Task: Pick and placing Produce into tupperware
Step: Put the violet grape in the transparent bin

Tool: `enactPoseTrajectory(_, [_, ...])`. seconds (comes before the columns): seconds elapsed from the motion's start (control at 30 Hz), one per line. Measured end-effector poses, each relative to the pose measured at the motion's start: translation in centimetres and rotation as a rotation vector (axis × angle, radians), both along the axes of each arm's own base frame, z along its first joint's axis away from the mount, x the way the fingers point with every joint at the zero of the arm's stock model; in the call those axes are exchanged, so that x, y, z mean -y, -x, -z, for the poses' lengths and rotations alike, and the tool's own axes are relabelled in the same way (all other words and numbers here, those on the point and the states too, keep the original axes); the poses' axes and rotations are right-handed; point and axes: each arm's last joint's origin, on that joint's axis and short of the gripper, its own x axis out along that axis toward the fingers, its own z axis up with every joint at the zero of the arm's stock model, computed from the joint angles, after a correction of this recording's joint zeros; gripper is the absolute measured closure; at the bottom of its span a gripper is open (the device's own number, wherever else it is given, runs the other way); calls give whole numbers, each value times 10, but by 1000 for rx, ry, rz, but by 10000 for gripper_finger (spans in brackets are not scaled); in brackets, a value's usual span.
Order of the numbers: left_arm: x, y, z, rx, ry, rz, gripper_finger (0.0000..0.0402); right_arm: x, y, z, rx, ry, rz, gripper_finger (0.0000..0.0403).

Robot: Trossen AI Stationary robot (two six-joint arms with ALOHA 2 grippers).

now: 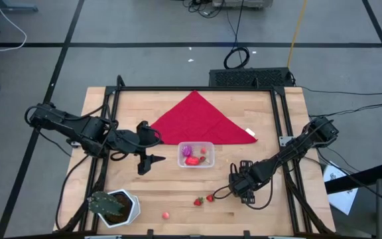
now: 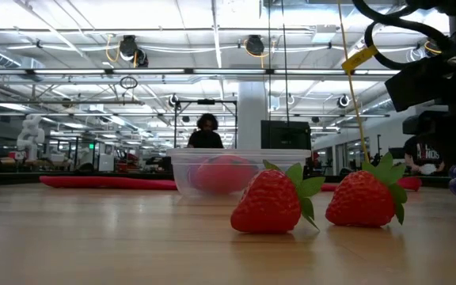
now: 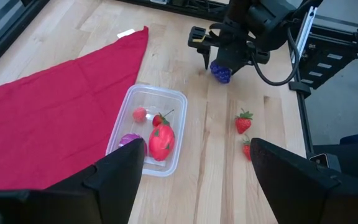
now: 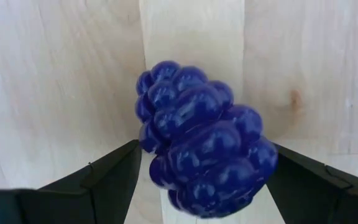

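The clear tupperware (image 1: 211, 163) stands mid-table and holds a purple grape bunch (image 3: 129, 140), a small red stemmed fruit, a larger red fruit with green tips and a small red ball (image 3: 140, 114). To its right a blue-purple grape bunch (image 4: 194, 124) lies on the wood. My right gripper (image 1: 239, 180) points down over it, open, one finger on each side. Two strawberries (image 1: 198, 201) (image 1: 210, 197) and a red ball (image 1: 166, 215) lie nearer the front edge. My left gripper (image 1: 150, 162) hovers open left of the tupperware, holding nothing. My right gripper comes at the blue-purple grape bunch from above with its fingers (image 4: 114, 174) close beside the bunch's two sides. I cannot tell whether they touch it. The bunch appears to rest on the table.
A large red cloth (image 1: 201, 119) lies spread behind the tupperware. A green plant in a white pot (image 1: 115, 206) stands at the front left corner. Bare wood lies between the tupperware and the right gripper. A person (image 2: 206, 133) shows far off in the room.
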Motion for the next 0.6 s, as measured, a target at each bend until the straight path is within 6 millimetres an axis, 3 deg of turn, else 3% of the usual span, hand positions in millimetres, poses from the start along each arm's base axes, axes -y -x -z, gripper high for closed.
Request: enactPoseTrajectory(0.6, [0, 0, 0, 0, -1, 1, 105, 2, -4, 0, 28, -2, -20, 90])
